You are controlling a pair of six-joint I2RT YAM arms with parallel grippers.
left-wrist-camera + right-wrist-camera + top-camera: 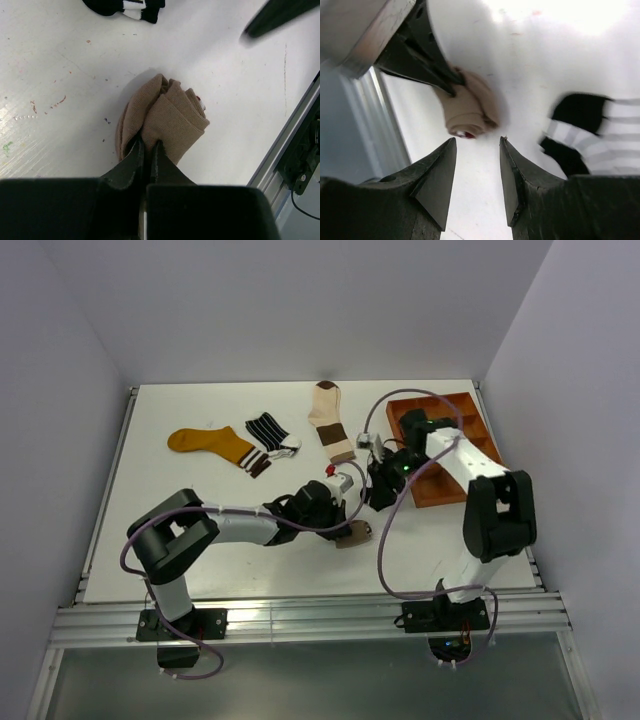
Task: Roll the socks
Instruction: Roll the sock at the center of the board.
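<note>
One roll looks close to finished. The taupe sock (167, 117) sits as a tight bundle on the bench (200, 530), near the middle and towards the near edge. The left gripper (146, 145) has its jaws clenched on a fold at the left side of the bundle. A small red spot shows at the open end of the roll; whether that is another sock wound inside cannot be told.

The right gripper (477, 142) hangs just beside the roll's end. Its jaws are parted and hold nothing.

Most of the job is probably left. Three socks lie flat and unrolled along the far side of the bench:

- the mustard yellow sock (210, 443), to the left
- the black-white striped sock (268, 430), beside it
- the cream-and-brown sock (330, 420), further right

At far right stands the brown tray (452, 398). The right arm covers part of it, so any finished rolls inside cannot be made out.

Judged from this, the taupe bundle needs its cuff secured or a release. After that, at least the three flat socks await rolling.
</note>
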